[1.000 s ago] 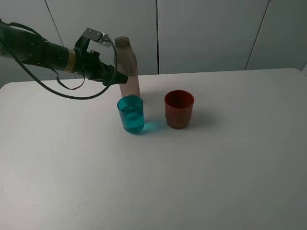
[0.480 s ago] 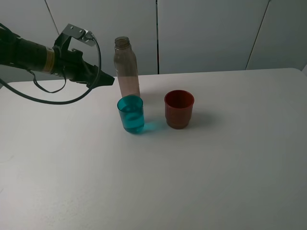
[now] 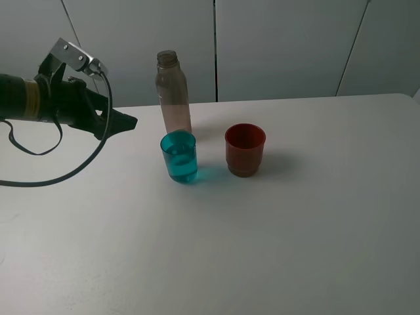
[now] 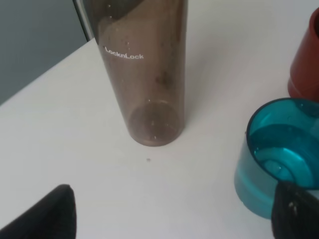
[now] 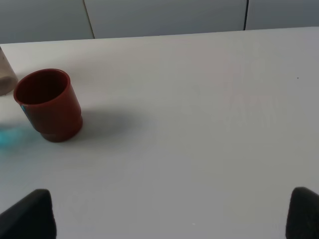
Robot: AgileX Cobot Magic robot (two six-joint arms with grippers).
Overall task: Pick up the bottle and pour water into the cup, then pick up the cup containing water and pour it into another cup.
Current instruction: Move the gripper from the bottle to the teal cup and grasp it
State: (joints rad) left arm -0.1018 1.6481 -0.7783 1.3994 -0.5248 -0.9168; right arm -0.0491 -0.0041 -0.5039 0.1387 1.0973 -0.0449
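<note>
With its jaws spread and empty, the left gripper (image 3: 123, 122) may bump the bottle (image 3: 173, 92) and spill the water-holding cup (image 3: 178, 156) near it.

Left hand (image 3: 125, 122) hovers empty, fingers spread wide; right hand (image 5: 169, 219) is spread too.

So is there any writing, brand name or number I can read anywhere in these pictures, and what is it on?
"LocknLock": white letters on the side of the bottle, seen from the left wrist camera.
Nothing else can be read: the teal cup, the red cup and the table show no text.
</note>
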